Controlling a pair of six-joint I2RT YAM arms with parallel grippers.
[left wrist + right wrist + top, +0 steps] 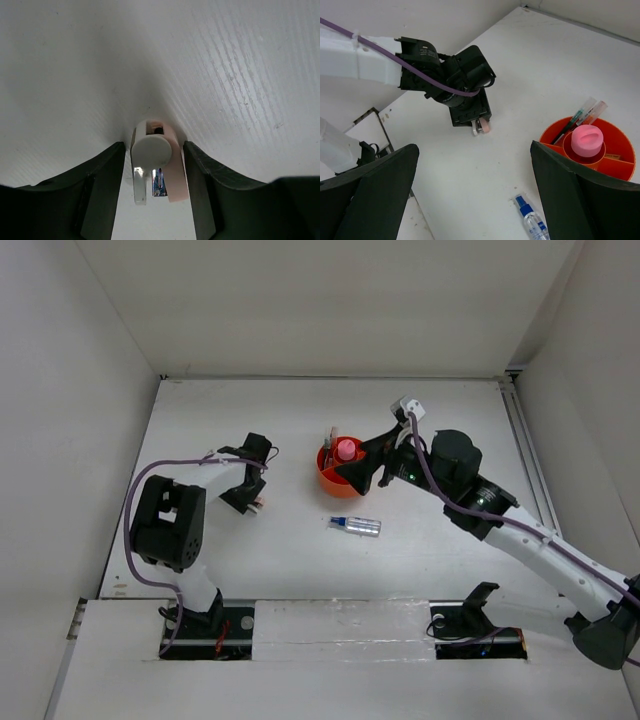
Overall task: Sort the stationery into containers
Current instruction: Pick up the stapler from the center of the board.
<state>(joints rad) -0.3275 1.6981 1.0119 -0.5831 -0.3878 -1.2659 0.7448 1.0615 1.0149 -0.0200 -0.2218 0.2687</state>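
Observation:
The round orange organizer stands mid-table and also shows in the right wrist view. A pink tube stands in its central well. The red and green pens lean in a rear compartment. The silvery tube with a blue cap lies on the table in front of the organizer. My left gripper is low over the table. Its fingers straddle the white-pink stapler, with a thin gap on the left side. My right gripper is wide open and empty beside the organizer. I cannot make out the tan cube.
White walls close in the table on the left, back and right. A metal rail runs along the right edge. A raised white ledge with both arm bases lies at the near edge.

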